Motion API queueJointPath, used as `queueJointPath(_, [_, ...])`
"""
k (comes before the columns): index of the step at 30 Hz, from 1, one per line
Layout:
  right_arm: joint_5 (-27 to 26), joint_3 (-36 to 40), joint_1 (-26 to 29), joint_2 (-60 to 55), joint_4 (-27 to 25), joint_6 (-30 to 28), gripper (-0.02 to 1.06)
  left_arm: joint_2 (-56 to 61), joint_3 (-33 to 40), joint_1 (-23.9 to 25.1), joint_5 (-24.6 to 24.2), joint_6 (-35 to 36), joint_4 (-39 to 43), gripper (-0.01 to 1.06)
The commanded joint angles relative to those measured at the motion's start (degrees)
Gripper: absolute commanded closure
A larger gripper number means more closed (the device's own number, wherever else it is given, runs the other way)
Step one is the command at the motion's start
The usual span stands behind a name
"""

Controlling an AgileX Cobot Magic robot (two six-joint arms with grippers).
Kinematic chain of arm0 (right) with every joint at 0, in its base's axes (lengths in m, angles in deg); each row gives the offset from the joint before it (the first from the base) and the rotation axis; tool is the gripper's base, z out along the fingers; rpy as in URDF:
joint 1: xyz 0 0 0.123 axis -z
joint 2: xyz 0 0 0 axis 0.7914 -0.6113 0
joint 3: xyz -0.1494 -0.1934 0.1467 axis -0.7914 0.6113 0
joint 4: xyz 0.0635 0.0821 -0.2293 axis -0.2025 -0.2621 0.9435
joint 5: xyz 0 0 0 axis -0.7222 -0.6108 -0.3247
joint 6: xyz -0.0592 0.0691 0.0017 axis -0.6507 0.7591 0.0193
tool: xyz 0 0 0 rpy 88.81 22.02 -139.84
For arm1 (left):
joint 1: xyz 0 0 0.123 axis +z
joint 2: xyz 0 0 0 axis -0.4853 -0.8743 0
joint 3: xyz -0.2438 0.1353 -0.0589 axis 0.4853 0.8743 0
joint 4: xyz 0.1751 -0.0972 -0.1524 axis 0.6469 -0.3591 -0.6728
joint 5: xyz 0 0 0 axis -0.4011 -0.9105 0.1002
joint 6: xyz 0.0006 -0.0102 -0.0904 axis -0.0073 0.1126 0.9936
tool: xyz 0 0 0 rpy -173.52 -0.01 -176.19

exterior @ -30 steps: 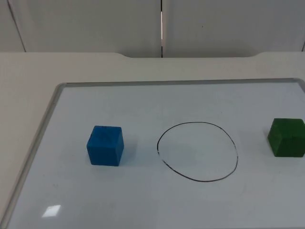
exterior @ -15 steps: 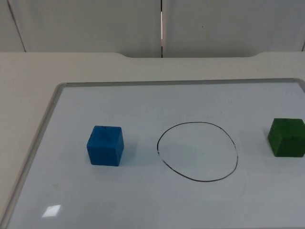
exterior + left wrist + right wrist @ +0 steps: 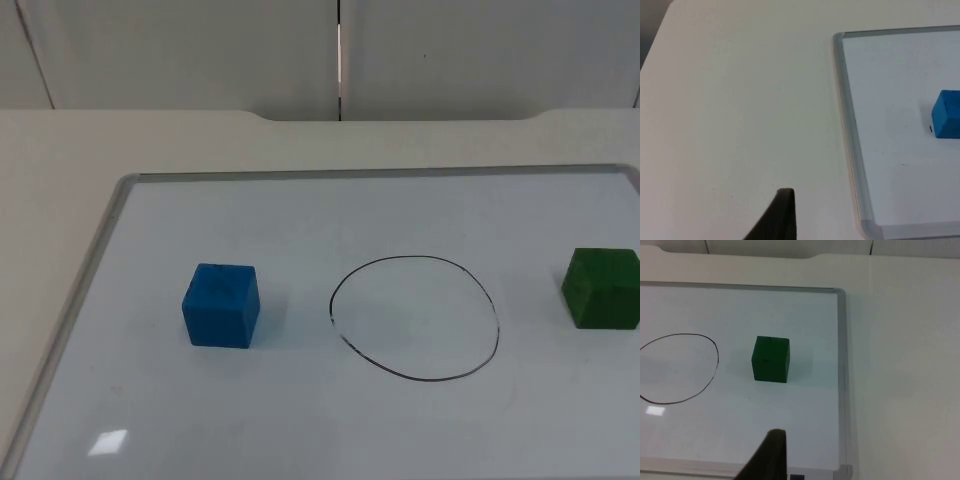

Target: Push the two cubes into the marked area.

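2 cubes sit outside the drawn circle, 1 on each side of it, with both arms held back.

On the whiteboard (image 3: 300, 215), the blue cube (image 3: 221, 305) rests to 1 side of the black circle (image 3: 414, 317) and the green cube (image 3: 601, 288) to the other, near the board's edge, both apart from the line. The left gripper (image 3: 782, 217) hangs over the bare table (image 3: 740, 100) beside the board's frame, the blue cube well ahead of it and off to the side on the board. The right gripper (image 3: 771, 457) hangs over the board's near edge, the green cube straight ahead of it and the circle beyond that cube's side. Each shows just 1 fingertip, so how far either claw is open cannot be told; neither touches a cube.
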Motion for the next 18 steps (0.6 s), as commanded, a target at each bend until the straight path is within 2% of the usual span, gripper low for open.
queueJointPath(1, [-0.2, 0.1, 0.2, 0.2, 0.1, 0.1, -0.01, -1.0, -0.5, 0.1, 0.6, -1.1, -1.9, 0.0])
queueJointPath(3, [-0.2, 0.1, 0.2, 0.2, 0.1, 0.1, -0.01, -1.7, -0.8, 0.1, 0.9, -2.0, -3.1, 0.02])
queueJointPath(7, [-0.2, 0.1, 0.2, 0.2, 0.1, 0.1, -0.01, -5.1, -1.4, 0.1, 5.0, -2.6, -7.3, 0.09])
queueJointPath(14, [-0.2, 0.1, 0.2, 0.2, 0.1, 0.1, -0.01, -10.3, -1.4, 0.1, 8.3, -3.3, -10.9, 0.1])
queueJointPath(16, [-0.2, 0.1, 0.2, 0.2, 0.1, 0.1, -0.01, -12.4, -1.4, 0.1, 9.3, -4.9, -13.3, 0.14])
queueJointPath(18, [-0.2, 0.1, 0.2, 0.2, 0.1, 0.1, -0.01, -14.3, -1.4, 0.1, 10.7, -6.1, -15.2, 0.22])
